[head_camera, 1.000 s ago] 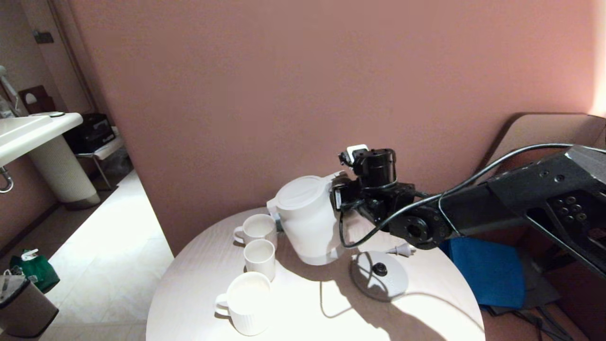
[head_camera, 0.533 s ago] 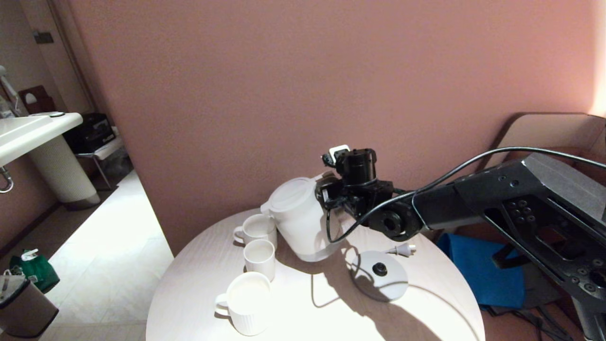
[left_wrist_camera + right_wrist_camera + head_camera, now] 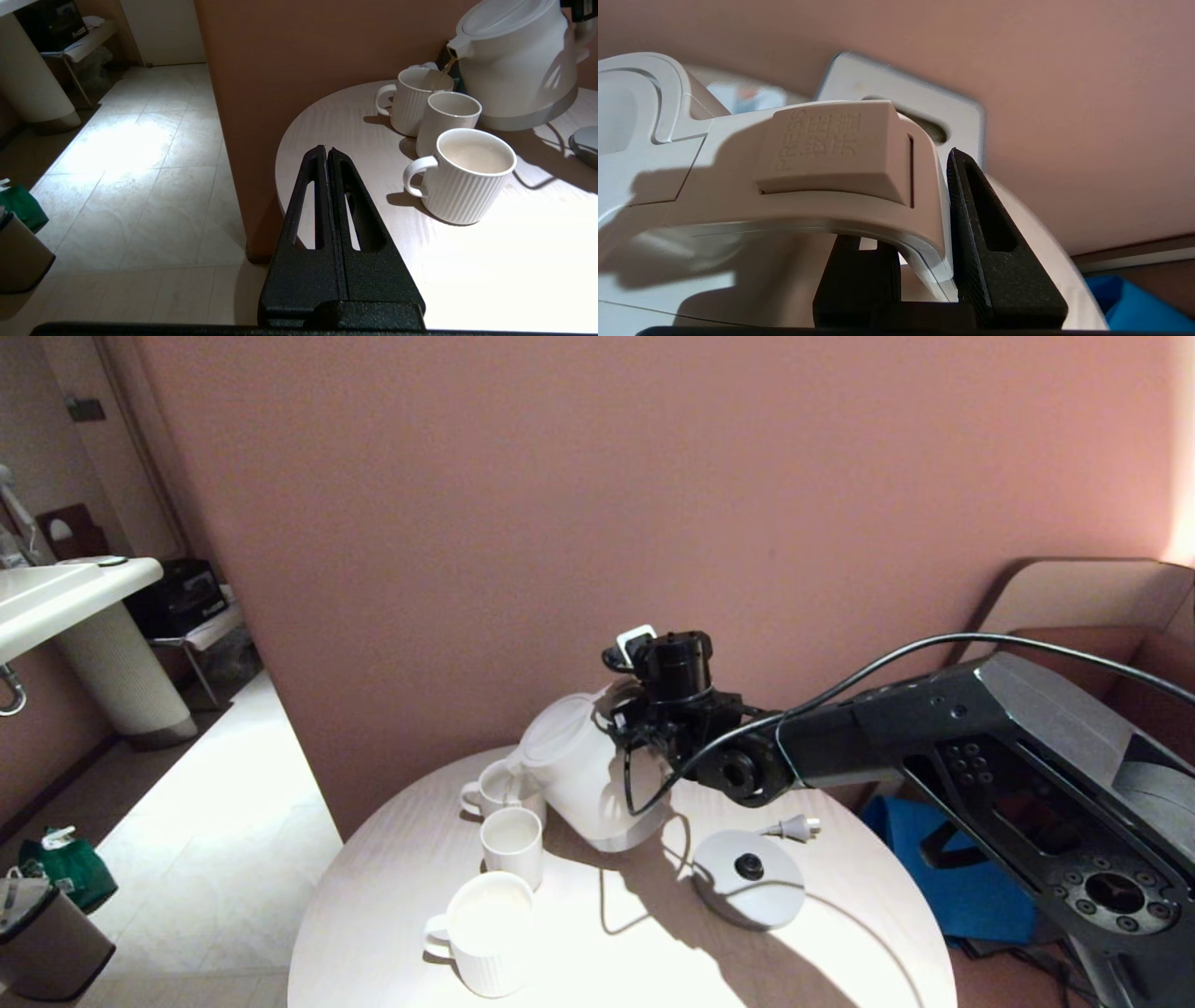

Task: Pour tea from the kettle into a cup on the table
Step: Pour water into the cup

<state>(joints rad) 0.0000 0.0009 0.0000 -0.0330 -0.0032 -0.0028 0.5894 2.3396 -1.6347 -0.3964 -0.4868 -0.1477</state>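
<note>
The white kettle (image 3: pixel 583 770) is lifted off the round pale-wood table (image 3: pixel 607 961) and tilted left, spout down. My right gripper (image 3: pixel 627 714) is shut on its loop handle (image 3: pixel 859 186); one finger lies inside the loop and the other outside. In the left wrist view a thin amber stream of tea (image 3: pixel 445 69) falls from the kettle (image 3: pixel 514 70) into the far cup (image 3: pixel 416 105). That far cup (image 3: pixel 487 791) stands under the spout. A middle cup (image 3: pixel 512 840) and a larger near cup (image 3: pixel 485 933) stand in line before it. My left gripper (image 3: pixel 327 151) hangs shut and empty off the table's left edge.
The kettle's round base disc (image 3: pixel 747 882) and its plug (image 3: pixel 794 826) lie on the table to the right. The pink wall stands close behind. A blue item (image 3: pixel 962 877) lies on the floor at right, and a sink pedestal (image 3: pixel 112 663) and a bin (image 3: pixel 47 943) at left.
My right arm has swung left with the kettle, which has tipped further so that its spout now hangs over the far cup. The cups and base disc have not moved.
</note>
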